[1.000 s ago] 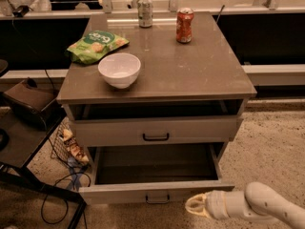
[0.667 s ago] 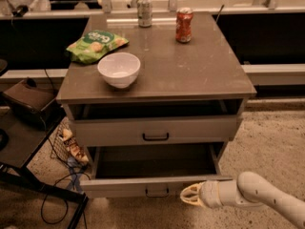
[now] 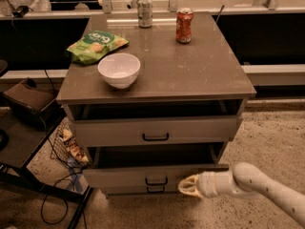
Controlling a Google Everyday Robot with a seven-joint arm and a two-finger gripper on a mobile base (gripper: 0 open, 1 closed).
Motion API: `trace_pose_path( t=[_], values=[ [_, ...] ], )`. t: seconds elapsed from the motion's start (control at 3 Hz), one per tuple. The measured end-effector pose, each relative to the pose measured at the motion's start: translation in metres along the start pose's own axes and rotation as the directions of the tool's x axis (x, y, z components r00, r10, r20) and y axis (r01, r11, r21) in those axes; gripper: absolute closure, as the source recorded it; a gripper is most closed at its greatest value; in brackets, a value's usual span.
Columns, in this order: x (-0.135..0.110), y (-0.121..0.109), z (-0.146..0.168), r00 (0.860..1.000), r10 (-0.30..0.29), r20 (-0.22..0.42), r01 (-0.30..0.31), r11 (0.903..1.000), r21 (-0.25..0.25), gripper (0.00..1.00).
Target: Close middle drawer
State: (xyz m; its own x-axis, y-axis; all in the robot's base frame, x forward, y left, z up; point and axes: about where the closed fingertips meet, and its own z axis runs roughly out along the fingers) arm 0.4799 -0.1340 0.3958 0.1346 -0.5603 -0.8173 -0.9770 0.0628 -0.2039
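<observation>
The gripper (image 3: 189, 186), jaws pinched together, is resting low against the right end of the middle drawer (image 3: 119, 177) front, which is standing partly open.

There is one pincer (image 3: 189, 186), low down, just beside the right end of the middle drawer (image 3: 119, 177). There are three drawers. The middle drawer is just left of the pincer. The top drawer (image 3: 109, 132) is above it. The lowest drawer (image 3: 128, 191) is left of it, a bit lower. High above the pincer, on the one tabletop (image 3: 205, 75), stand two cans: one silver can (image 3: 144, 11) and one red can (image 3: 184, 25). Up and left of the pincer are one white bowl (image 3: 119, 69) and one green snack bag (image 3: 96, 45).
</observation>
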Motion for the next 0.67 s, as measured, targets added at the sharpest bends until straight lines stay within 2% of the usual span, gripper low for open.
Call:
trace_pose_path(
  t=[0.33, 0.67],
  values=[
    [0.004, -0.037, 0.01, 1.0, -0.03, 0.007, 0.03, 0.9995, 0.009, 1.0],
    [0.012, -0.076, 0.004, 0.998, -0.055, -0.002, 0.055, 0.9977, 0.04, 1.0]
  ],
)
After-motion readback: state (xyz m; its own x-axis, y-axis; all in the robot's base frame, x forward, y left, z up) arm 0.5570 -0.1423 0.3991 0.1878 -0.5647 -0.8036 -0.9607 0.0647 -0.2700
